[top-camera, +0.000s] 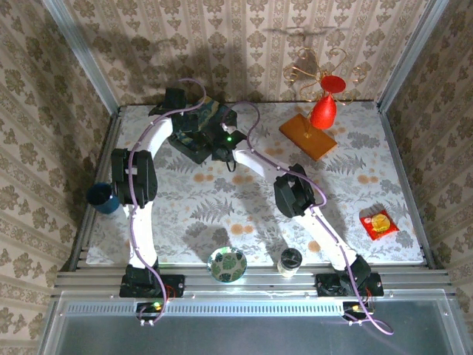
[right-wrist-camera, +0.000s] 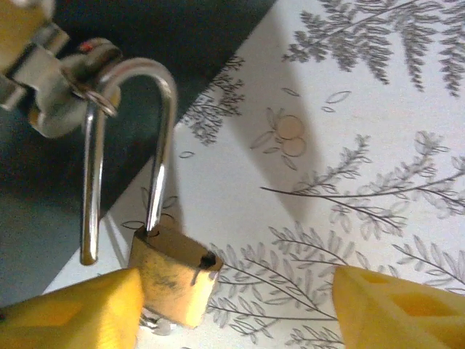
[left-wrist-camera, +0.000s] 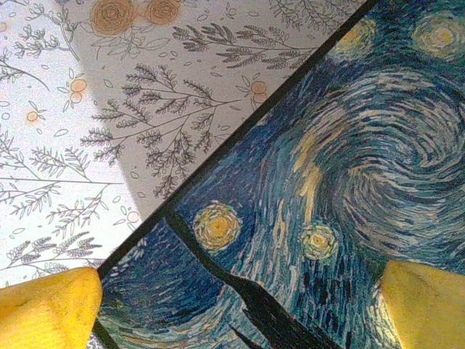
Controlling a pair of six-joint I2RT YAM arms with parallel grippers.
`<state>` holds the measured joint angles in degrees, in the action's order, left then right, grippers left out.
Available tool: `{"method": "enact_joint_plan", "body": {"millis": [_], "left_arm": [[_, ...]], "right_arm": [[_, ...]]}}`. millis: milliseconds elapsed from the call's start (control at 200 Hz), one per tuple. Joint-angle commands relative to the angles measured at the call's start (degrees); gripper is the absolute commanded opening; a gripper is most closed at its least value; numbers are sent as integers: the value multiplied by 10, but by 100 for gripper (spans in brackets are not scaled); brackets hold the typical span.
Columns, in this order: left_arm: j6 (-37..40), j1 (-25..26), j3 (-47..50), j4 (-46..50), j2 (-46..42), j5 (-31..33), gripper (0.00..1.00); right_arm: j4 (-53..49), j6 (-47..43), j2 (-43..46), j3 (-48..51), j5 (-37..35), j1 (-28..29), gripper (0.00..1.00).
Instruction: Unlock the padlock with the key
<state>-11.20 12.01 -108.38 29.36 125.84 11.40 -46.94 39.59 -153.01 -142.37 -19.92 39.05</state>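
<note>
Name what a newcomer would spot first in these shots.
The brass padlock in the right wrist view: its shackle sprung open, one leg free, hooked through a metal hasp. Then the swirling starry-painting box under the wide-open left pincer. Overhead, a red ornament on a wooden board, far right.

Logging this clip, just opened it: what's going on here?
The right gripper is open beside the brass padlock, which hangs on the latch of the painted box. One shackle leg is out of the body, so it looks unlocked. The left gripper hovers open over that box. The key can't be made out.
</note>
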Motion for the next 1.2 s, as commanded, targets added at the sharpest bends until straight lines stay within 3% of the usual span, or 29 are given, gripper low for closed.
{"method": "enact_joint_plan", "body": {"millis": [0,90,165,355,515,725,875,1196], "left_arm": [[24,3,-23,-5,-6,6,100],[41,2,-25,-42,-5,15,100],[47,-2,-32,-74,1,6,100],[60,-16,-97,-100,54,-83,100],[79,-29,-184,-64,120,-189,100],[122,-33,-316,51,211,-321,100],[171,-20,-320,100,227,-354,100],[260,11,-297,166,208,-393,98]], "right_arm": [[-16,0,43,92,-36,-24,56],[39,-13,75,151,-2,-34,49],[76,-41,89,173,30,-39,50],[134,-125,104,183,111,-47,61],[145,-171,92,164,172,-60,65],[123,-186,85,148,178,-68,66],[128,-184,109,184,166,-69,65],[228,-185,254,433,158,-82,65]]}}
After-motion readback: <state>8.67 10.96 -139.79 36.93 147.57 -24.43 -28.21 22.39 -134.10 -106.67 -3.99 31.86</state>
